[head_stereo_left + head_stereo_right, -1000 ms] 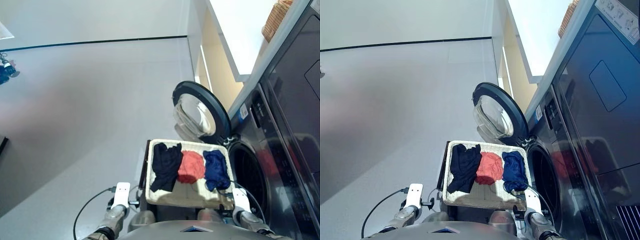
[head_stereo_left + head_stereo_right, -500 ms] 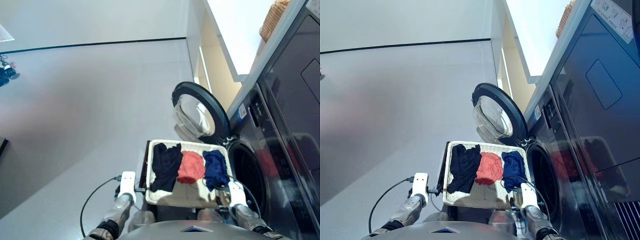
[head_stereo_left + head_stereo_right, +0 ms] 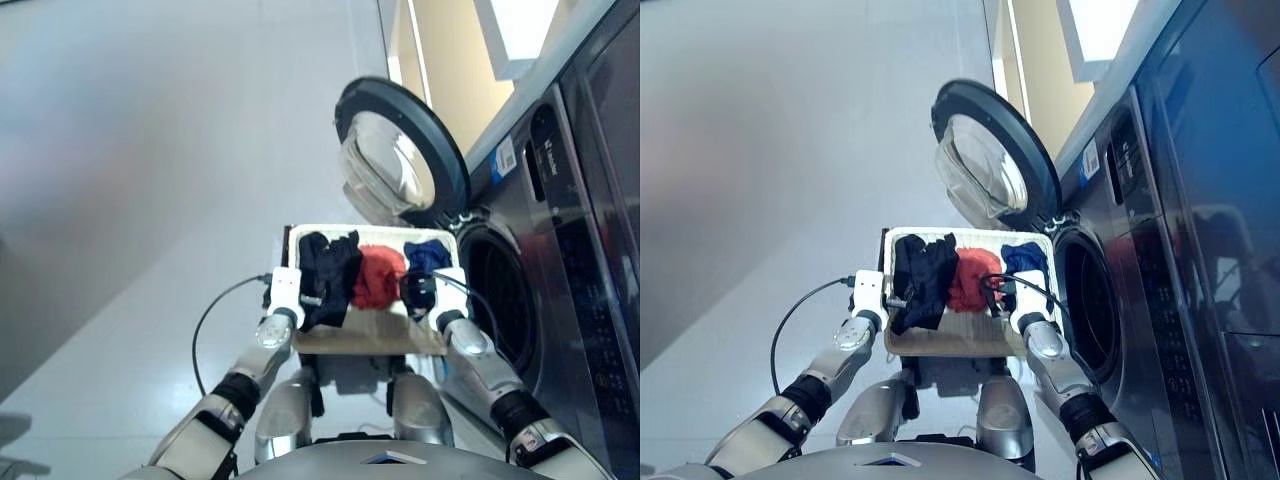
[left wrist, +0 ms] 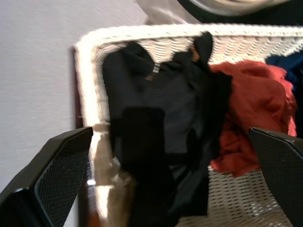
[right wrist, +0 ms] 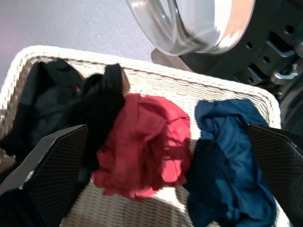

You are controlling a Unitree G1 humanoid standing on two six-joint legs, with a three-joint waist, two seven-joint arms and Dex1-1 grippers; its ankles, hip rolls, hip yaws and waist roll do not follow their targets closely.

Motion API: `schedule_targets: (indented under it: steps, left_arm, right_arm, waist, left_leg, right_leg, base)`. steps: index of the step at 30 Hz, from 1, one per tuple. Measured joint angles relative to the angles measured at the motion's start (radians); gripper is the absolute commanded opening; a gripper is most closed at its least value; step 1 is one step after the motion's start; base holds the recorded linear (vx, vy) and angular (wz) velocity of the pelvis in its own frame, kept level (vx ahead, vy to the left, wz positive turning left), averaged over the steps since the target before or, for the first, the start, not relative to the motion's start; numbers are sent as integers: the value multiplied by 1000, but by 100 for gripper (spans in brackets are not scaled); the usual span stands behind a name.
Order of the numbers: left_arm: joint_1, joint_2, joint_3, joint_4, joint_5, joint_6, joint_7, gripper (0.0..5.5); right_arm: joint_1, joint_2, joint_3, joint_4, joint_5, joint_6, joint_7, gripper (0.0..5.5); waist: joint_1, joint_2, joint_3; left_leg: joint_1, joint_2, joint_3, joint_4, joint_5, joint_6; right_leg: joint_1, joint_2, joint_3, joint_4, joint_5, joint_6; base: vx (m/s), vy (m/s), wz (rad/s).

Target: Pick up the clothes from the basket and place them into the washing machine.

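Observation:
The cream-white basket (image 3: 371, 231) stands in front of the washing machine (image 3: 565, 230), beside its dark drum mouth (image 3: 497, 300). Three clothes lie in it: black (image 3: 326, 272) on the left, coral-red (image 3: 378, 276) in the middle, navy blue (image 3: 429, 254) on the right. My left gripper (image 3: 286, 291) hovers at the basket's near left edge, by the black garment (image 4: 156, 118); its fingers (image 4: 61, 170) are spread wide, open and empty. Open too, my right gripper (image 3: 418, 294) hangs over the near right part, above the coral-red (image 5: 142, 142) and navy (image 5: 227, 146) garments.
The round glass porthole door (image 3: 400, 160) is swung open and stands just behind the basket. A black cable (image 3: 215, 312) loops out from my left wrist over the grey floor (image 3: 150, 150). A beige cabinet stands beyond the machine.
The camera has tilted down. Both arms have stretched forward from below the basket's near edge, and both grippers are now over the basket.

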Motion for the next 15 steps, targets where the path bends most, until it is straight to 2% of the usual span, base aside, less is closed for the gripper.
schedule_targets:
  steps: [1, 3, 7, 9, 11, 15]
  left_arm:
    - [-29, -3, 1, 3, -4, -2, 11, 550]
    - [-101, -4, 1, 26, -29, -3, 35, 550]
    - [-155, 10, 1, 27, -38, -10, 72, 550]
    - [-185, 12, 5, 51, -39, -14, 100, 550]
    - [-201, 12, 21, 58, -40, -14, 121, 550]
    - [-233, 9, 49, 96, -40, -14, 157, 550]
  right_arm:
    - [-23, -2, 18, -26, 4, -2, -12, 550]
    - [-74, 4, 43, -61, 7, -13, -24, 550]
    - [-141, 3, 100, -152, 18, -18, -33, 550]
    - [-165, -2, 118, -219, 15, -31, -40, 550]
    - [-194, -1, 131, -244, 15, -35, -43, 550]
    - [-222, -3, 144, -288, 14, -36, -49, 550]
  waist:
    - [-3, -14, 19]
    - [-14, -35, 60]
    - [-14, -69, 80]
    - [-20, -75, 80]
    - [-22, -77, 81]
    - [-24, -83, 83]
  left_leg:
    - [-33, -3, 4, 23, 0, 0]
    - [-90, 0, -3, 52, 1, 2]
    - [-182, 0, -2, 114, -2, 2]
    - [-255, 6, -9, 179, -20, 1]
    - [-322, 14, -16, 238, -30, -5]
    - [-426, 42, -31, 316, -50, -18]
  right_leg:
    - [-46, 0, 6, 45, -12, 2]
    - [-126, 1, 12, 127, -39, -2]
    - [-277, 0, 65, 303, -106, -5]
    - [-363, -2, 70, 408, -147, -12]
    - [-435, 2, 80, 479, -167, -21]
    - [-537, 21, 82, 550, -181, -36]
  base:
    - [-198, -39, -79]
    - [-176, -28, 62]
    - [-120, -51, 9]
    - [-97, -35, 173]
    - [-75, -21, 95]
    - [-53, -21, -24]
